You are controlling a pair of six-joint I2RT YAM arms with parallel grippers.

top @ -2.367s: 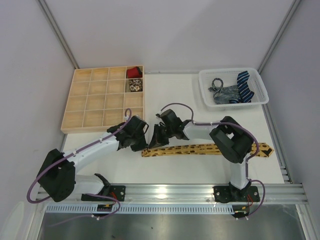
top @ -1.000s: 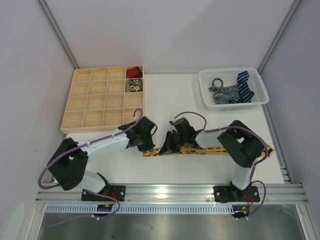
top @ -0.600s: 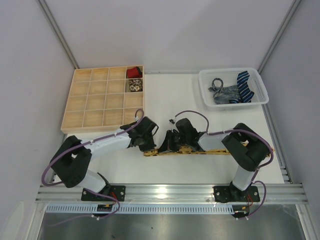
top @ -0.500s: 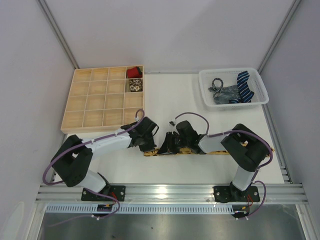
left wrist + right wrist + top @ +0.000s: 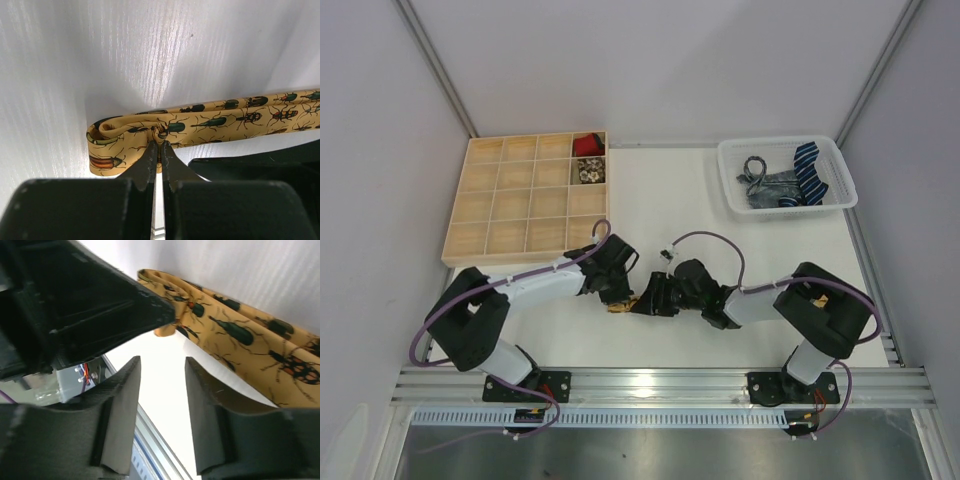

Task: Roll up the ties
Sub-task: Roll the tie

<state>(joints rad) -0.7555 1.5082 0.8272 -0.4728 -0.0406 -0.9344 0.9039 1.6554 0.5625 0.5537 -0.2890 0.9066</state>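
At mid-frame our left tool (image 5: 158, 147) pinches the folded end of the yellow beetle-print tie (image 5: 220, 117). We see our right tool (image 5: 162, 367) open, empty, beside it.

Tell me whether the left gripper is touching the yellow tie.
Touching. In the left wrist view the left gripper is closed on a pinch of the yellow tie near its folded end.

The tie (image 5: 215, 120) is mustard yellow, printed with dark green and orange-brown beetles; the table (image 5: 150, 40) is white
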